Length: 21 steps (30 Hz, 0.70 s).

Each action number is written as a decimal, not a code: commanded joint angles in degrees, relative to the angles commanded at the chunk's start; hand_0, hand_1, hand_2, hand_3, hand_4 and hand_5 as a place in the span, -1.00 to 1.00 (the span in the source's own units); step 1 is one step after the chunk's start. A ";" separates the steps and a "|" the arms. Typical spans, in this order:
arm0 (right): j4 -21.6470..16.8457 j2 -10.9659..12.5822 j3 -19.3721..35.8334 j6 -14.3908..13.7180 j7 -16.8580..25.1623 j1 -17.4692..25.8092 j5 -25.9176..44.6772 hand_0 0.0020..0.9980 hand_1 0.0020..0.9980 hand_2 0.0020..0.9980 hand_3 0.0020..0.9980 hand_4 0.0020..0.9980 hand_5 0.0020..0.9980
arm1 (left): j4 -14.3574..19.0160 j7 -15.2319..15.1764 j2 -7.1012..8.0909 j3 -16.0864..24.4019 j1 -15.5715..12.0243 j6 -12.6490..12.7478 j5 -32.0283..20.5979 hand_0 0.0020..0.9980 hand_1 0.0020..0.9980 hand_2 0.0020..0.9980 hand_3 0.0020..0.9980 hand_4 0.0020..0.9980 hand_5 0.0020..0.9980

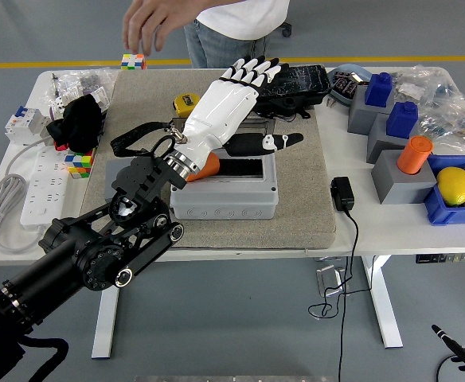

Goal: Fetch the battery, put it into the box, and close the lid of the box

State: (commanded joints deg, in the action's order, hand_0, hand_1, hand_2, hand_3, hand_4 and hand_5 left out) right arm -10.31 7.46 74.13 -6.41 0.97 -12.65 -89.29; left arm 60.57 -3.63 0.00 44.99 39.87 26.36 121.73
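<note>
The grey box (224, 200) stands open on the tan mat (296, 215) near the table's front. An orange object (206, 166), possibly the battery, shows in the box's left end under my wrist. My left hand (258, 103), white with black fingertips (248, 73), hovers over the box's rear edge with fingers spread and nothing in it. The hand hides most of the lid. A person's hand (154, 20) is raised above the table's far left edge, away from the box. My right arm shows in the picture's bottom right corner.
A yellow tape measure (186, 102) and a black case (295, 82) lie behind the box. A black adapter (341, 193) with its cord sits right of the mat. Grey blocks (396, 179) and a blue bin with a lemon (453, 185) stand right; a power strip (45, 187) lies left.
</note>
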 joint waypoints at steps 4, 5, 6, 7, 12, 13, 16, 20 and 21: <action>0.00 -0.05 -0.28 -0.05 0.09 -0.13 0.33 0.76 0.62 0.56 0.73 1.00 1.00 | -0.11 0.48 0.00 -0.21 0.02 -0.07 0.39 1.00 1.00 1.00 1.00 1.00 1.00; 0.00 -0.08 -0.11 -0.05 0.08 -0.14 0.21 0.76 0.62 0.56 0.73 1.00 1.00 | -0.15 0.62 0.00 -0.32 0.02 -0.17 0.51 1.00 1.00 1.00 1.00 1.00 1.00; 0.00 -0.09 -0.16 -0.04 0.09 -0.12 0.26 0.76 0.62 0.56 0.73 1.00 1.00 | -0.21 0.74 0.00 -0.42 0.01 -0.29 0.61 1.00 1.00 1.00 1.00 1.00 1.00; 0.00 -0.09 -0.08 -0.03 0.07 -0.09 0.17 0.76 0.61 0.55 0.73 1.00 1.00 | -0.29 0.82 0.00 -0.46 0.03 -0.28 0.71 1.00 1.00 1.00 1.00 1.00 1.00; 0.00 -0.04 0.51 -0.01 0.02 0.06 -0.34 0.76 0.61 0.55 0.73 1.00 1.00 | -0.38 1.53 0.00 0.13 0.15 -0.57 1.18 1.00 1.00 1.00 1.00 1.00 1.00; 0.00 -0.03 0.64 -0.01 0.01 0.08 -0.45 0.76 0.61 0.55 0.72 1.00 1.00 | -0.35 1.56 0.00 0.25 0.17 -0.57 1.35 1.00 1.00 1.00 1.00 1.00 1.00; 0.00 -0.05 0.71 0.00 0.03 0.12 -0.51 0.76 0.61 0.55 0.72 1.00 1.00 | -0.31 1.78 0.00 0.42 0.20 -0.69 1.72 1.00 1.00 1.00 1.00 1.00 1.00; 0.00 -0.11 0.11 -0.03 0.13 -0.09 0.10 0.75 0.61 0.55 0.72 1.00 1.00 | -0.46 2.11 0.00 0.23 0.33 -1.24 2.04 1.00 1.00 1.00 1.00 1.00 1.00; 0.00 -0.14 0.08 -0.03 0.15 -0.15 0.16 0.75 0.61 0.55 0.72 1.00 1.00 | -0.48 2.23 0.00 0.12 0.33 -1.43 2.09 1.00 1.00 1.00 1.00 1.00 1.00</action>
State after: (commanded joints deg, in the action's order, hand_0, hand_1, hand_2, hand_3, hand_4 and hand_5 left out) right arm -10.31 7.33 74.21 -6.44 1.12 -12.80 -89.13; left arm 60.09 -1.40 0.00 45.11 40.20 24.93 123.81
